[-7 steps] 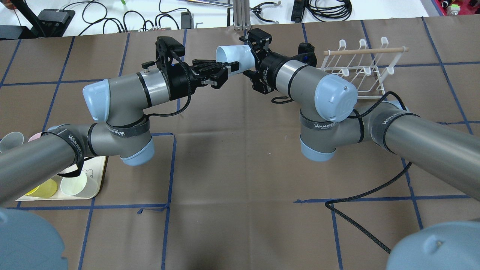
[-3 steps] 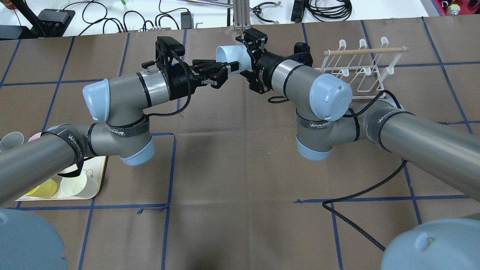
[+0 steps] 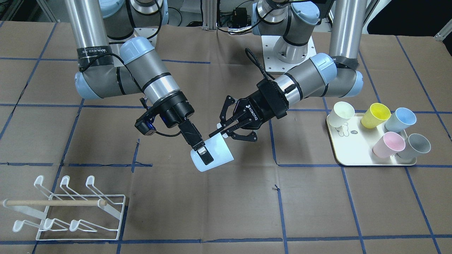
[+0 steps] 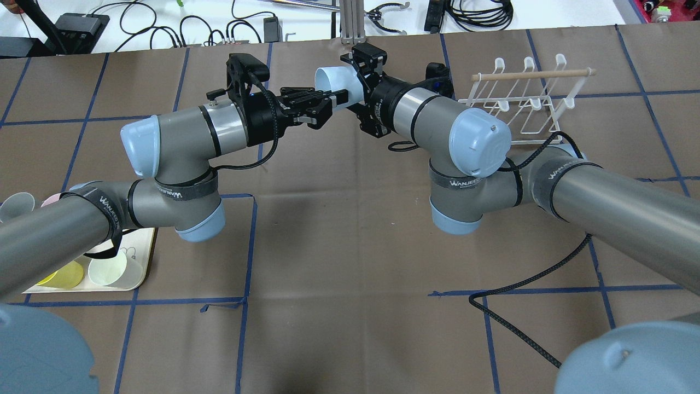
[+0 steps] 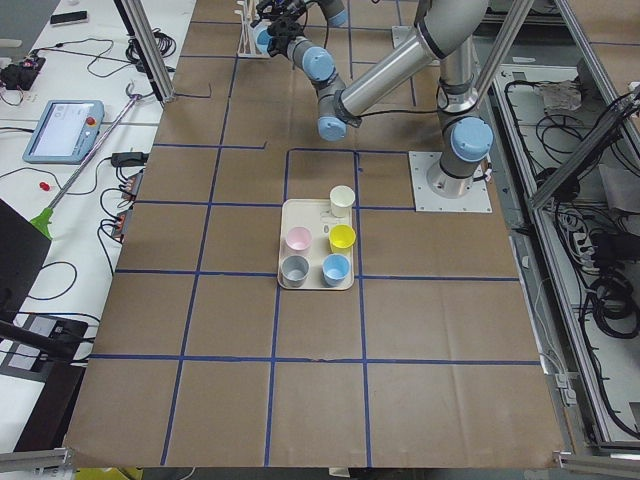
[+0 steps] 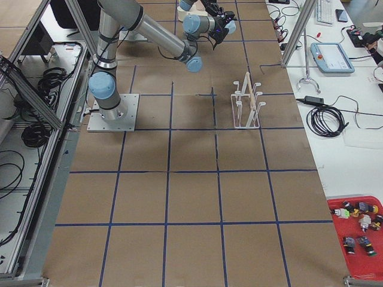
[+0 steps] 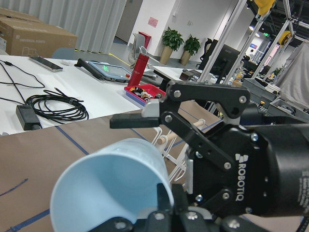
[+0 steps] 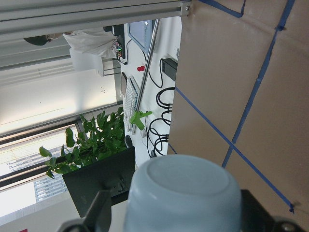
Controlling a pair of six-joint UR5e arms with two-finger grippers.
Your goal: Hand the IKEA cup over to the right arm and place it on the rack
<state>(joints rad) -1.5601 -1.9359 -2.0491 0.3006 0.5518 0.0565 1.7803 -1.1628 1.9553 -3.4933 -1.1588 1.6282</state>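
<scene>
In the overhead view, the right claw (image 4: 358, 82) sits behind the cup (image 4: 338, 83), its far finger unseen. The left arm (image 4: 65, 230) covers most of the tray (image 4: 139, 271). Both side views show the claws too small to judge.

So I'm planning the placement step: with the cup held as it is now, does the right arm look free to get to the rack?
Not yet. The right gripper is only starting to close on the pale blue cup, and bare table lies between it and the rack. But the left gripper holds the cup and must let go first.
</scene>
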